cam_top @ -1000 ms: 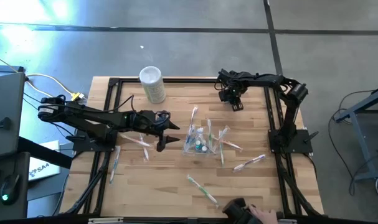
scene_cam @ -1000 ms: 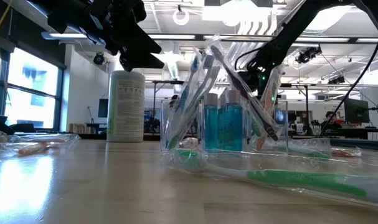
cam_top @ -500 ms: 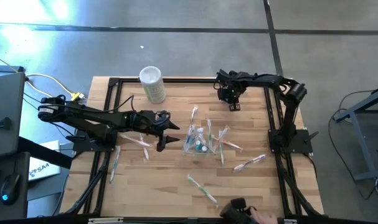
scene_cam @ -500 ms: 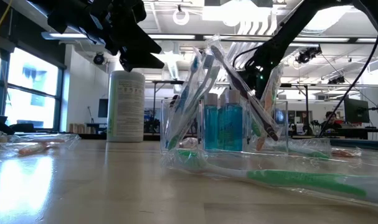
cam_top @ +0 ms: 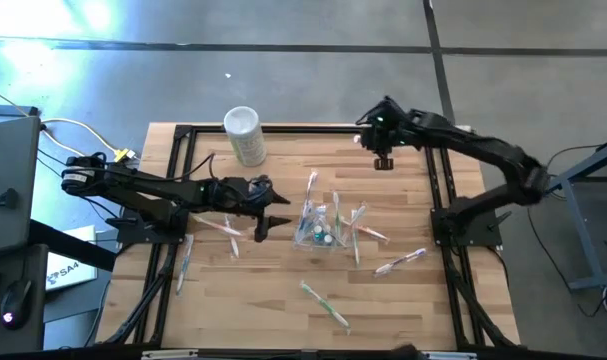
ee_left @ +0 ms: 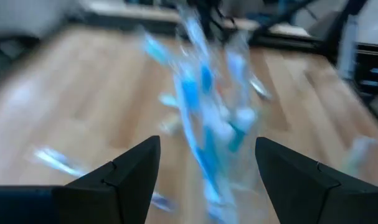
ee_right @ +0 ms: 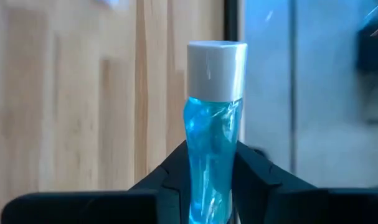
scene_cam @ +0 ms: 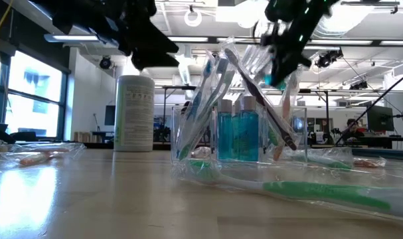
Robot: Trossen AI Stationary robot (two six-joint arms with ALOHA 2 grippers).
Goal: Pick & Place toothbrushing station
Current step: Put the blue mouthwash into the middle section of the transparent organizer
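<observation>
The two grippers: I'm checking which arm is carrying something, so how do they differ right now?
The right gripper is clamped on a small bottle of blue liquid with a white cap; the left gripper is open and empty. The right one is near the table's far edge; the left faces the clear cup at mid-table. Both are above the table.

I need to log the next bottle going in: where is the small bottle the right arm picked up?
The small bottle of blue liquid is pinched in the right gripper, held above the table's far right part, beyond the clear cup.

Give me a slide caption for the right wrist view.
Right gripper shut on a small bottle of blue liquid, white cap outward, above the wooden table.
</observation>
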